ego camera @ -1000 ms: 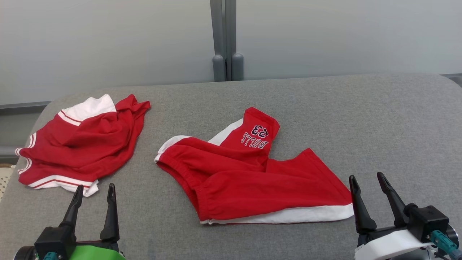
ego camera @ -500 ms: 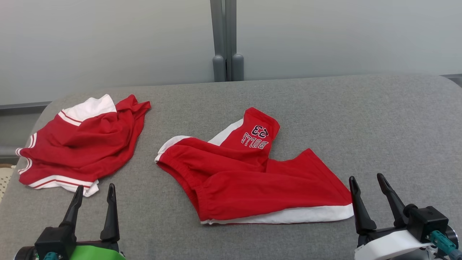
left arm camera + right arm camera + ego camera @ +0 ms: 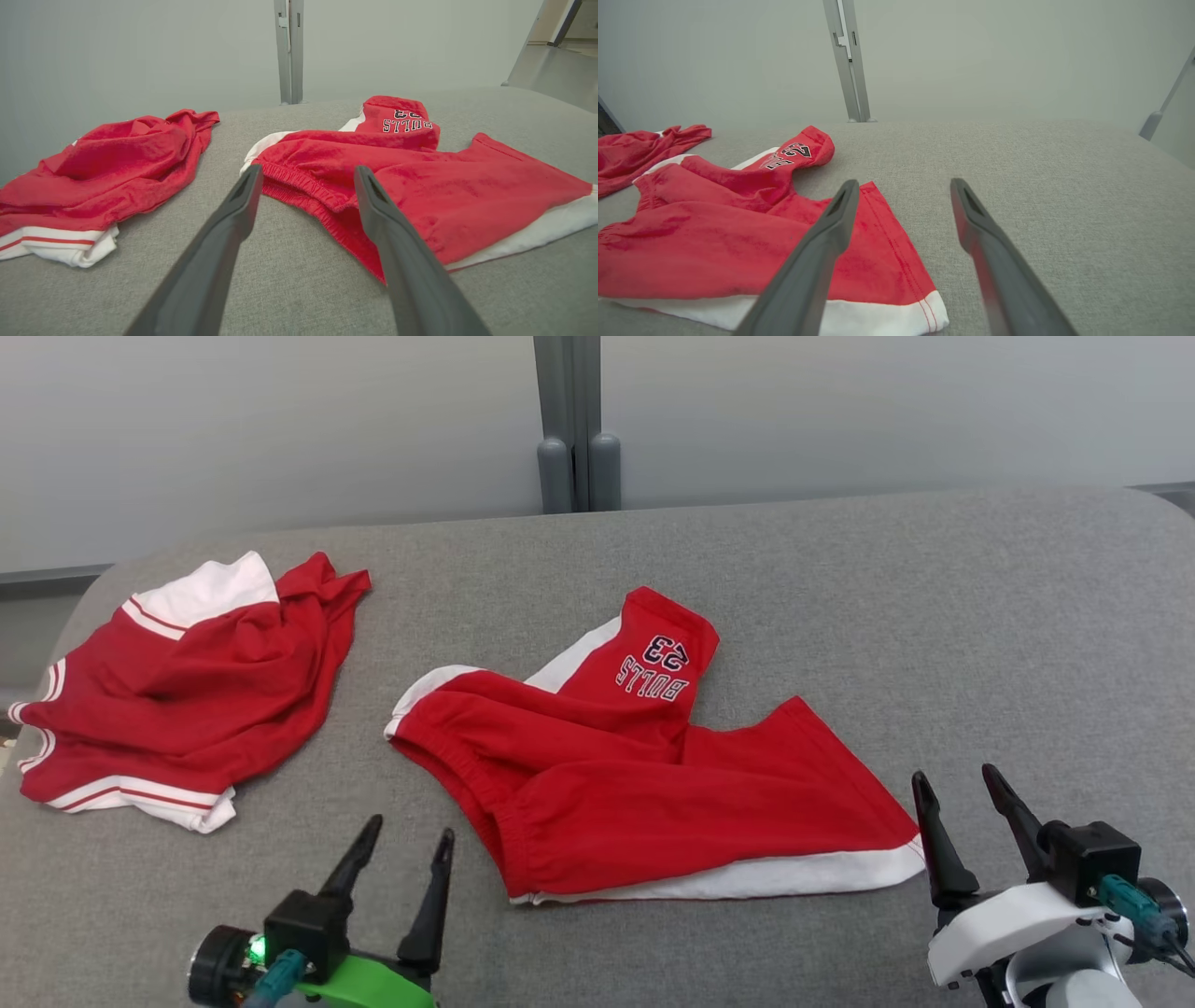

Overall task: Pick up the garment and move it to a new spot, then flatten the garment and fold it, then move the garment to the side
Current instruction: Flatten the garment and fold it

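The head camera looked down from high over the near edge of the grey cloth-covered table (image 3: 934, 616), facing its far edge. The two wrist cameras sat low and close by the near edge, facing the same way. All three saw the red shorts with white trim (image 3: 653, 793).

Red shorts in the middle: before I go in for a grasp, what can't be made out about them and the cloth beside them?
- Shorts: lower layers, hidden under their own folds, all views.
- Waistband: part covered by a finger of the left gripper, left wrist view.
- Second red garment: left end cut by the left wrist view's edge.
- Lettering: part dips behind a fold, right wrist view.
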{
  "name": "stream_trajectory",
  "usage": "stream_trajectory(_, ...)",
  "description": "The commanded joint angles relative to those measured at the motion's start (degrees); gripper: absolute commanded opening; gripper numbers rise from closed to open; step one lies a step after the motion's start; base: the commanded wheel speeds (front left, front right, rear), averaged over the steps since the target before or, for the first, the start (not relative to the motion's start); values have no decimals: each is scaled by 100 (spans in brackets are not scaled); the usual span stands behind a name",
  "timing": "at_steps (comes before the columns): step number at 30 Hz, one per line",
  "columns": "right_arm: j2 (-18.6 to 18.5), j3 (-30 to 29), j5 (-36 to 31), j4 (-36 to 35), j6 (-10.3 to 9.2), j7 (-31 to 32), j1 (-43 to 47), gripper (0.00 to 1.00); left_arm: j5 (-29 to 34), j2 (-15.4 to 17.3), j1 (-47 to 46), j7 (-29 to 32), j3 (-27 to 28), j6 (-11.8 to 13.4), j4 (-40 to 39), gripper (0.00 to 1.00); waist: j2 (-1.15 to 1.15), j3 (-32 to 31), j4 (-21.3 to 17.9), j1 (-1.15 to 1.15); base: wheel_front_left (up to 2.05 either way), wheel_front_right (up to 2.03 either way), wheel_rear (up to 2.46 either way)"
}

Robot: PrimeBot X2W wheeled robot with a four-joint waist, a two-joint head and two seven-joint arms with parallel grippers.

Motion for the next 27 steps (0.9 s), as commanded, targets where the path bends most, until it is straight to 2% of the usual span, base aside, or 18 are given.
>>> stream_trajectory(1, -44, -18, 4, 134, -8, -48, -117, 100, -76, 53, -122, -35, -131, -16, 110, 100, 0, 174, -49, 0, 0, 0, 0)
stream_trajectory(9, -111, 2, 129, 1395, -8, -255, -607, 100, -432, 228, -594, -177, -1410, -19, 1096, 100, 0, 572, -121, 0, 0, 0, 0)
stream_trajectory(19, -16, 208, 441, 2585, -8, -524, -1070, 100, -852, 176, -1218, -373, -2139, -20, 1990, 100, 0, 840, -143, 0, 0, 0, 0)
stream_trajectory(20, -10, 251, 485, 2668, -8, -530, -1097, 100, -875, 168, -1253, -391, -2194, -20, 2034, 77, 0, 852, -143, 0, 0, 0, 0)
stream_trajectory(21, 4, 310, 558, 2770, -8, -542, -1117, 100, -908, 168, -1300, -411, -2253, -20, 2072, 39, 0, 864, -141, 0, 0, 0, 0)
stream_trajectory(22, 18, 372, 634, 2845, -7, -545, -1137, 35, -965, 176, -1344, -416, -2302, -20, 2095, 0, 0, 875, -138, 0, 0, 0, 0)
stream_trajectory(23, 28, 411, 698, 2891, -7, -551, -1150, 0, -999, 182, -1361, -419, -2331, -20, 2112, 0, 0, 879, -136, 0, 0, 0, 0)
stream_trajectory(27, 48, 581, 926, 2882, -7, -616, -1157, 0, -1152, 221, -1306, -456, -2325, -21, 2034, 0, 0, 865, -146, 0, 0, 0, 0)
